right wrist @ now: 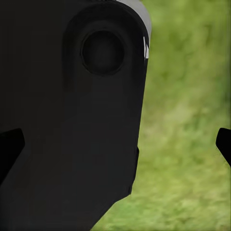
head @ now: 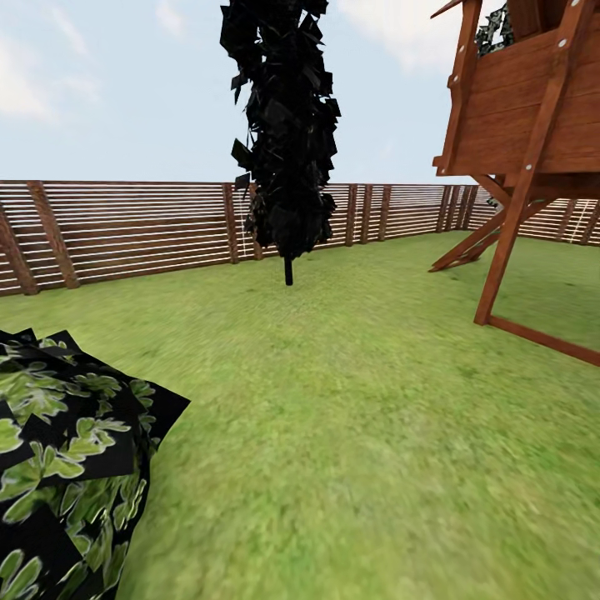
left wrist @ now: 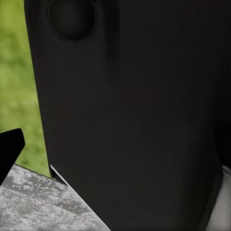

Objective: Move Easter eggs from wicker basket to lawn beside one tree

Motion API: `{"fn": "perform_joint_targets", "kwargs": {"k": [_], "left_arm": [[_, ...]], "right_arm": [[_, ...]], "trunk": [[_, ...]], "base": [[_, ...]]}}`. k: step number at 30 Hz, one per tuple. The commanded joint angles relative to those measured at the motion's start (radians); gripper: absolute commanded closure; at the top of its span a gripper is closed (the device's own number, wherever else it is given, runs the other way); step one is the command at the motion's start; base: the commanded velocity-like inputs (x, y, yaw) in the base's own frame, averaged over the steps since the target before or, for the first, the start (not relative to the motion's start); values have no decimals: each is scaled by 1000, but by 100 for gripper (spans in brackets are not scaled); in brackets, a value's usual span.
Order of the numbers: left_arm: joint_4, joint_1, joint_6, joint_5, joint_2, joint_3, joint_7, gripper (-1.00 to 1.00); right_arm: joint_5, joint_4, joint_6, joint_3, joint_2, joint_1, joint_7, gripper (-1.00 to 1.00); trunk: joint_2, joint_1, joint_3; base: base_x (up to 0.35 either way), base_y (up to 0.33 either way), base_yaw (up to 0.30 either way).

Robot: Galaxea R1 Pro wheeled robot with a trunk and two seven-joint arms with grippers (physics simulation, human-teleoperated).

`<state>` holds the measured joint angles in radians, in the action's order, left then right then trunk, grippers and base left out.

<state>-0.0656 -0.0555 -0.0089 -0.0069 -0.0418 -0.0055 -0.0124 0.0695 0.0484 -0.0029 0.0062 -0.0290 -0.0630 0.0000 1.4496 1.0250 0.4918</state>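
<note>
Robot in transit across the garden; search step, nothing picked yet.

Head view: the lawn (head: 358, 433) ran back to a brown slat fence (head: 125, 229); a dark columnar conifer (head: 286, 133) stood before it, a wooden play tower (head: 533, 125) at right, a leafy shrub (head: 67, 475) at lower left. The wicker basket, the eggs and a grey-trunked tree were not among what this view took in, so their place could not be told.
Left wrist view: a dark robot body panel (left wrist: 130, 115) sat close to the lens, grass beside it, one dark fingertip (left wrist: 10, 147) at the edge; spread or pressed together, cannot tell.
Right wrist view: similar dark panel (right wrist: 72, 120), grass (right wrist: 187, 144) beyond; fingertips (right wrist: 10, 144) at opposite edges, spread apart, holding nothing.
Judgement: next move calls for turning the base or head until the basket is found, then driving up to it.
</note>
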Motion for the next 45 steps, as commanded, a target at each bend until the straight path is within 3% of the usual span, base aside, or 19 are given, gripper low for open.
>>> {"fn": "perform_joint_targets", "kwargs": {"k": [1,21,45], "left_arm": [[-2,-1,-2,0,0,-1,-1,-100],[-2,-1,3,1,-3,2,0,-100],[-2,-1,3,1,-3,2,0,-100]], "right_arm": [[8,2,0,1,0,-1,0,-100],[9,2,0,1,1,-1,0,-100],[9,2,1,1,0,-1,2,-100]], "trunk": [[0,0,1],[0,0,1],[0,0,15]], "base": [[3,0,0],[273,0,-10],[336,0,-218]]}}
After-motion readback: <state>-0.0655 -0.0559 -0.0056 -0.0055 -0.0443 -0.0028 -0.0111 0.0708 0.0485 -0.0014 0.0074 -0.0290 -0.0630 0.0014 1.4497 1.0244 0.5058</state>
